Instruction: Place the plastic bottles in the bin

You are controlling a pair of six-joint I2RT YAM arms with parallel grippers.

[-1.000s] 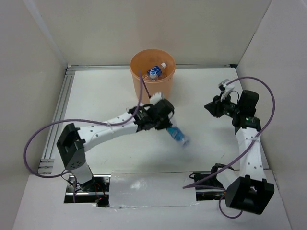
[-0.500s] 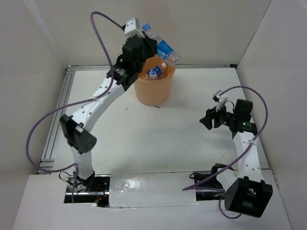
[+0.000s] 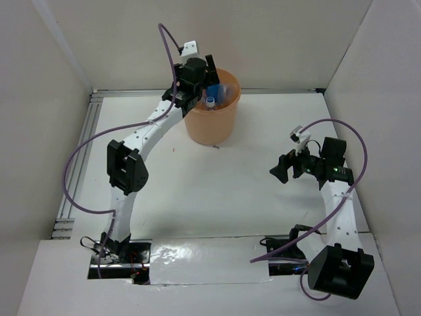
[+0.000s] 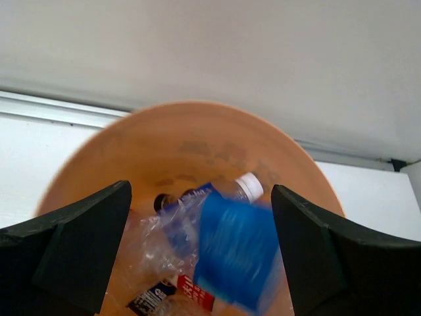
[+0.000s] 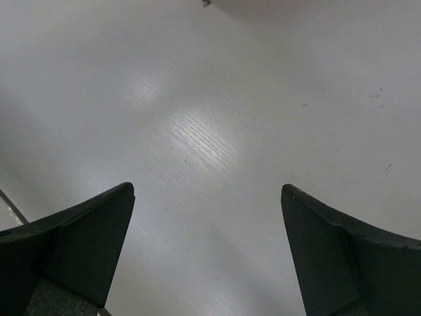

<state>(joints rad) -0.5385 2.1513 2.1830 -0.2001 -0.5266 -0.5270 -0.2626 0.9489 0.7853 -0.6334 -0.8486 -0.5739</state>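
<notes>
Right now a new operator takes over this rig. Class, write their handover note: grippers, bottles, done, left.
Left gripper: open, above the bin.
Right gripper: open, empty, over the table.
Blue-labelled bottle: blurred, inside the bin, on other bottles.
Done: every bottle in view is binned.
Left: probably only drawing both arms back.

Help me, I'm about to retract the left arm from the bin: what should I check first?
1. Left gripper open: ok.
2. Blue-labelled bottle not touching the gripper, inside the bin: ok.
3. Bottle at rest: cannot tell, it is blurred.
4. Bin upright: ok.
5. Table shows no bottles in the top view: ok.
6. Right gripper open over bare table: ok.
</notes>
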